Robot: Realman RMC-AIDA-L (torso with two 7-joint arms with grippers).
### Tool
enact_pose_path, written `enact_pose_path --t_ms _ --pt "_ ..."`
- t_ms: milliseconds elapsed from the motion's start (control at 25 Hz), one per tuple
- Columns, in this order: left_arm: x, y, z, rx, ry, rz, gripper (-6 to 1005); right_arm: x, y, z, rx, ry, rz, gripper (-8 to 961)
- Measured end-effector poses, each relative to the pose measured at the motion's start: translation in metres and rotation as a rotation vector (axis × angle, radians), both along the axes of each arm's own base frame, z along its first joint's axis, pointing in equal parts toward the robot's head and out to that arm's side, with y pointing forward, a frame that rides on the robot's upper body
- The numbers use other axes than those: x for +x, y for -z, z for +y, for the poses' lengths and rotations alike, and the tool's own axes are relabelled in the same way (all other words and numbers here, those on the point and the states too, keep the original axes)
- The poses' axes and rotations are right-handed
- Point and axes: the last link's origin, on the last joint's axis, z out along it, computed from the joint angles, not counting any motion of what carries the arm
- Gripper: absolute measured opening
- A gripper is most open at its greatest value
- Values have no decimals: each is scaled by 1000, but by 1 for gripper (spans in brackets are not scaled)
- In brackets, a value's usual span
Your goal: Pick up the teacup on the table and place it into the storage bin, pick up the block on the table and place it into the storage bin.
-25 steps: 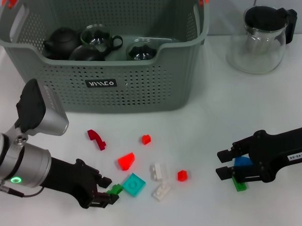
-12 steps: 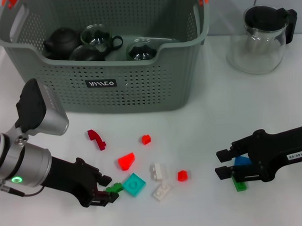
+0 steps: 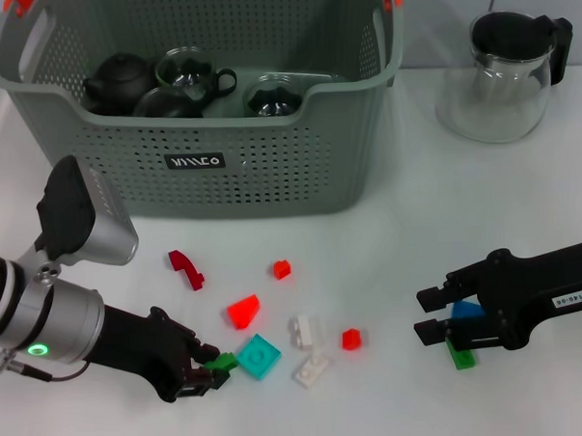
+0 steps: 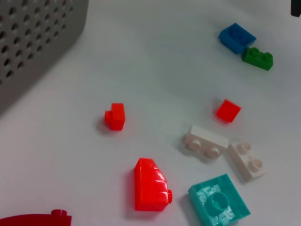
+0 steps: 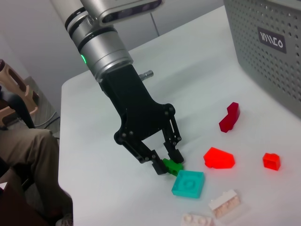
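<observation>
Looking down from the head view, the left gripper (image 3: 209, 374) sits low on the plain white table (image 3: 389, 252), fingers straddling a small green block (image 3: 221, 363) beside the teal square plate (image 3: 257, 357), well in front of the big grey-green perforated storage bin (image 3: 199, 106); the right gripper (image 3: 432, 313) hovers by a blue brick (image 3: 466, 312), fingers apart. Left wrist view: scattered bricks, a red wedge (image 4: 150, 184) nearest. Right wrist view: the left gripper's fingertips (image 5: 160, 168) are spread around the green block, not closed on it.
</observation>
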Motion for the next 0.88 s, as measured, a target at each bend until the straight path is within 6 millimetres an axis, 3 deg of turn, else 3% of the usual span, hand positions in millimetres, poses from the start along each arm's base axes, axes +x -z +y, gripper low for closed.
enact_pose_path --t_ms 200,440,520,640,880 --pt "0 0 0 2 -6 6 361 0 0 0 0 0 0 463" --pt "1 -6 -1 -6 -7 -4 161 1 0 0 0 2 0 463" --pt "4 -11 -2 -10 -8 -19 163 0 0 0 -1 2 0 463" --pt "9 -24 -1 -7 -15 -67 166 0 0 0 -1 2 0 463" --pt "35 -74 11 29 -37 -356 173 0 0 0 -1 -2 0 463"
